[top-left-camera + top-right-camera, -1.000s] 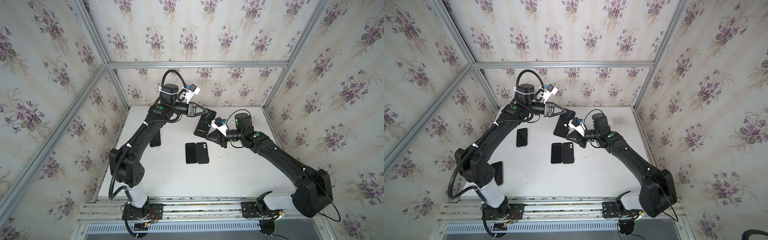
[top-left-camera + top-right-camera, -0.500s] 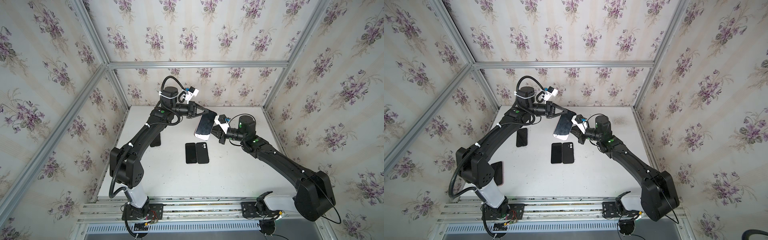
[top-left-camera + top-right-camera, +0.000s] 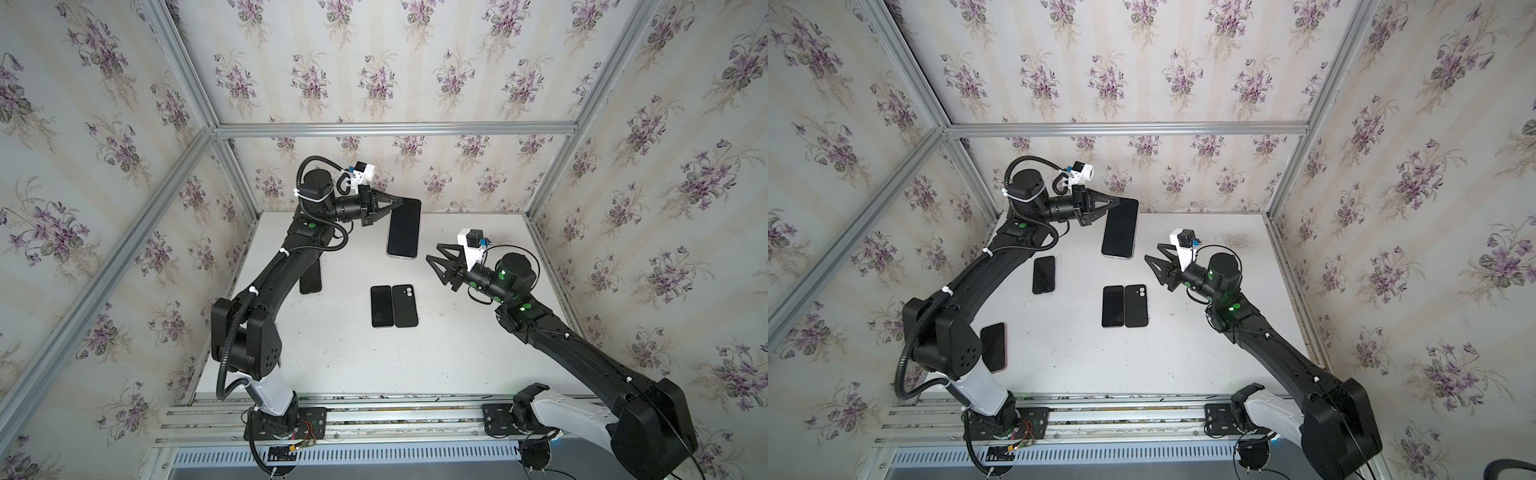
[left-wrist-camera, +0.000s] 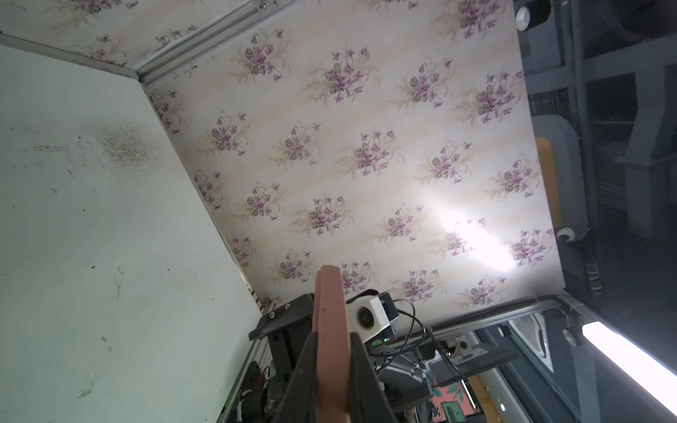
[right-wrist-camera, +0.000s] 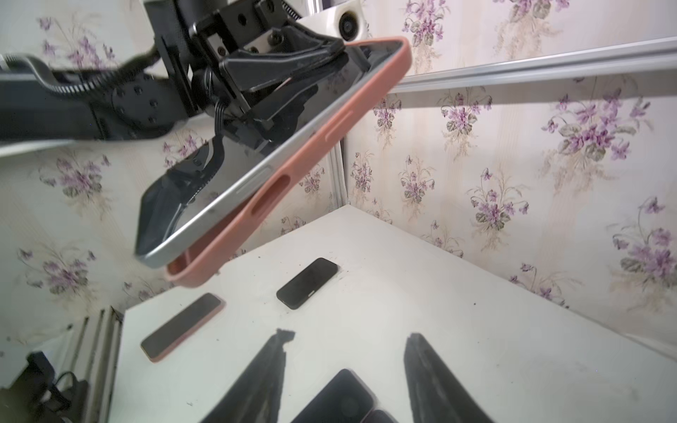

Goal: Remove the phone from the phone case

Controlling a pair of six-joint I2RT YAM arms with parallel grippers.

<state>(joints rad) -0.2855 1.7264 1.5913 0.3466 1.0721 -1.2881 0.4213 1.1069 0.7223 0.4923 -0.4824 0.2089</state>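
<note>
Right pincer pulling back from phone, jaws spreading, gripping nothing, hovering over table. Two arms, five handsets. Left pincer clenching phone's top end, dangling it above table. Pink phone case wrapping it, lower end peeling off. Four lying flat: side-by-side pair, dark phone, pink-cased phone.

No text, brand, number or sign can be read on anything in these views. In the left wrist view, a small green panel is seen past the phone case, outside the enclosure. Whatever is shown on it is too small and blurred to be made out.
</note>
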